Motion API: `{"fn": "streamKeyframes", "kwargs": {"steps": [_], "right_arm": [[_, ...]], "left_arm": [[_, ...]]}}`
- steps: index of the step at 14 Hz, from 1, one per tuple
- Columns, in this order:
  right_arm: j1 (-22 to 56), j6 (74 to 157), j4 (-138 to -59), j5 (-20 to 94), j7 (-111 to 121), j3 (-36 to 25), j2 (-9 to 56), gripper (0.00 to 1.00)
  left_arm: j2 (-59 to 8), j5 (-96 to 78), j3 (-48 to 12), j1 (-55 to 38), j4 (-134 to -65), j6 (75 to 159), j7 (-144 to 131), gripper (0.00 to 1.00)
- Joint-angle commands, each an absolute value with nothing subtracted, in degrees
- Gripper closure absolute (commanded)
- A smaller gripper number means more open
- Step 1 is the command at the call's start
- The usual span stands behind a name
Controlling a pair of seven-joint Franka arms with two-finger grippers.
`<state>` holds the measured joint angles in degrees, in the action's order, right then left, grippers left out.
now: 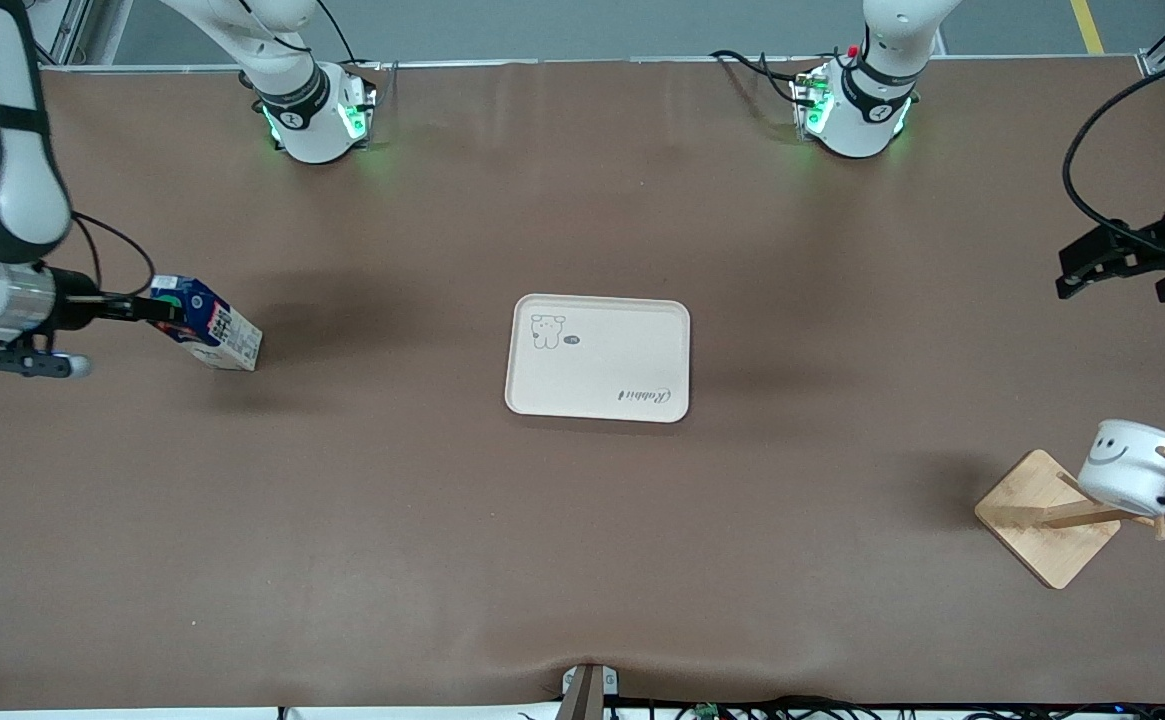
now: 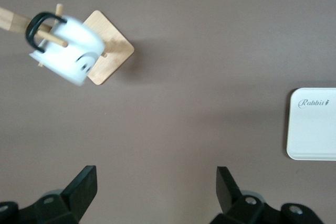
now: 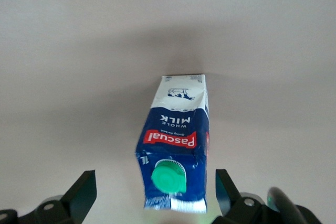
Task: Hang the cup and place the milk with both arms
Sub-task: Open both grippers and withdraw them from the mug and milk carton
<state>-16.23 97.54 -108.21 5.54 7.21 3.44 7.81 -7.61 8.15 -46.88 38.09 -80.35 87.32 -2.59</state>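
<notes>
Front view: one cup [image 1: 1132,468] hangs by its black handle on a peg of the one wooden rack [image 1: 1047,520], toward the left arm's end of the tabletop [image 1: 582,560], so that half looks done. The left end effector [image 1: 1077,282] hangs in the air over bare tabletop near that end, holding nothing. One milk [image 1: 210,325] stands toward the right arm's end, with the right end effector [image 1: 164,308] at its top; one tray [image 1: 597,357] lies mid-tabletop, nothing on it, well apart from the milk. Left wrist view: fingers [image 2: 84,184] wide apart, nothing between them; cup on the peg and the rack's base below, tray corner at the edge. Right wrist view: fingers [image 3: 83,188] spread either side of the carton's capped top, w/ a gap each side, so no grip yet as far as I can tell. Risks: if the jaws close off-centre on the sloped top, the carton could tip or slip; it's light and tall, so a nudge may topple it before the lift. Cup sits tilted on the peg; a bump to the rack could shake it off. Count: 2 arms, 1 cup, 1 milk, 1 tray, 1 rack.
</notes>
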Motion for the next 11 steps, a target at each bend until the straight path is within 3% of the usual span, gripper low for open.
{"fn": "streamKeyframes", "kwargs": {"steps": [1,5,7,11], "right_arm": [[-16.0,89.1,-100.5,4.8,7.8,4.1,9.2,0.0],[-12.7,84.5,-86.6,-0.1,7.6,4.1,10.5,0.0],[-11.9,81.5,-80.2,-0.6,7.6,4.3,10.4,0.0],[-4.2,75.2,-74.8,-1.2,6.6,4.2,6.6,0.0]], "left_arm": [[-4.7,8.0,-36.7,27.2,-81.1,86.7,-2.5,0.0],[-2.0,7.5,-22.5,11.6,-81.3,82.8,-2.7,0.0],[-0.7,7.1,-18.9,7.1,-81.9,81.6,-2.9,0.0],[3.9,2.7,-8.6,-1.6,-87.4,83.2,-3.1,0.0]]}}
